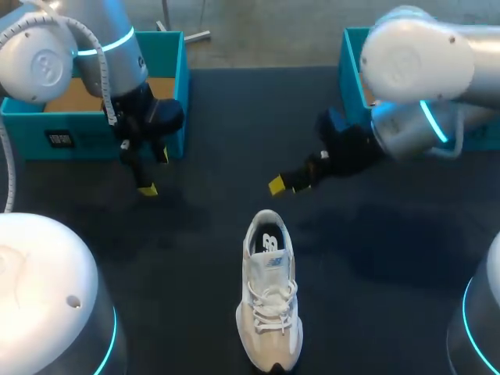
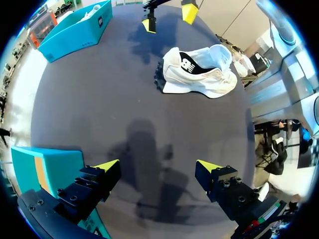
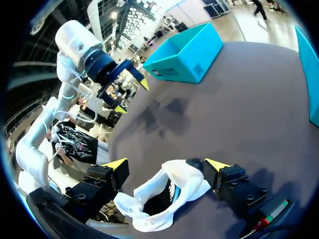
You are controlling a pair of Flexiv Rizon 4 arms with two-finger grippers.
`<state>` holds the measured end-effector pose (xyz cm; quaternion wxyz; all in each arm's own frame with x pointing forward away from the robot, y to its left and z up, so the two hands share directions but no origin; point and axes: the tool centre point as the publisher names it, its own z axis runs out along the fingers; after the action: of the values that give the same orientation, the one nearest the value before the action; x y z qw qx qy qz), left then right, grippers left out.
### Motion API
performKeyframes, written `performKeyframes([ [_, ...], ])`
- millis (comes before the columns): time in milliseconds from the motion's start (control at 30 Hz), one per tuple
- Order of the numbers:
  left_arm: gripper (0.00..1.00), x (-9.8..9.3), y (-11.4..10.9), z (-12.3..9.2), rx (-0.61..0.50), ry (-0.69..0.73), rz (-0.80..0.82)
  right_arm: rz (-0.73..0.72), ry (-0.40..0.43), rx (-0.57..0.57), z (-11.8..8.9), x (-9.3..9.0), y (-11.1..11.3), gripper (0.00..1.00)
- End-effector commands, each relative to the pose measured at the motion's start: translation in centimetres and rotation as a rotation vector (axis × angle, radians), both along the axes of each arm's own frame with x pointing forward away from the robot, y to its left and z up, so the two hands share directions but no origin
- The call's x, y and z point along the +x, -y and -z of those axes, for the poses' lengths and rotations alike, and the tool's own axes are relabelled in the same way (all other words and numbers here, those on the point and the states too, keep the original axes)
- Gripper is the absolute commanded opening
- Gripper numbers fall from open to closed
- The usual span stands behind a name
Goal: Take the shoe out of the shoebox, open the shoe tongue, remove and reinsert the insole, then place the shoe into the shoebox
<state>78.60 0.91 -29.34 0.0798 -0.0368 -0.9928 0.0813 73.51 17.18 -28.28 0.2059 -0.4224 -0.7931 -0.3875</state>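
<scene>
- The left box [image 1: 176, 86] sits at the far left of the table [image 1: 219, 133]. The left gripper [image 1: 150, 173] hangs just in front of it, fingers wide apart, holding nothing.
- If that arm swings back, it could bump the box wall, because the two are so near.
- The shoe [image 1: 269, 301] stands on the table in the middle, out of both boxes. Its toe points toward me, close to the near edge.
- A hard push on the tongue could slide the shoe off that edge (nothing holds it down).
- The right gripper [image 1: 287, 184] hovers just past the heel, fingers spread, holding nothing.
- If it comes down crooked, a finger could squash the heel rim and not go inside.
- The right box [image 1: 351, 62] is at the far right.
- Between the two boxes lies wide dark table, so I think both arms have room to work.
</scene>
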Motion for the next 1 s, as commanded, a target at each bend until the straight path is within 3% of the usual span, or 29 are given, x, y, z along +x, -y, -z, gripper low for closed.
performKeyframes([
  [33,1.0,-0.9,0.1,0.6,0.006,0.009,-0.001,0.154,0.128,-0.182,1.1,-1.3,-1.1,1.0],
  [533,1.0,-3.4,-0.2,1.3,0.002,0.003,0.012,0.176,0.165,-0.295,0.1,-2.4,-1.1,1.0],
  [1000,1.0,-4.0,-0.7,1.1,0.005,0.016,-0.019,-0.17,0.144,-0.307,-0.8,-2.6,-0.9,1.0],
])
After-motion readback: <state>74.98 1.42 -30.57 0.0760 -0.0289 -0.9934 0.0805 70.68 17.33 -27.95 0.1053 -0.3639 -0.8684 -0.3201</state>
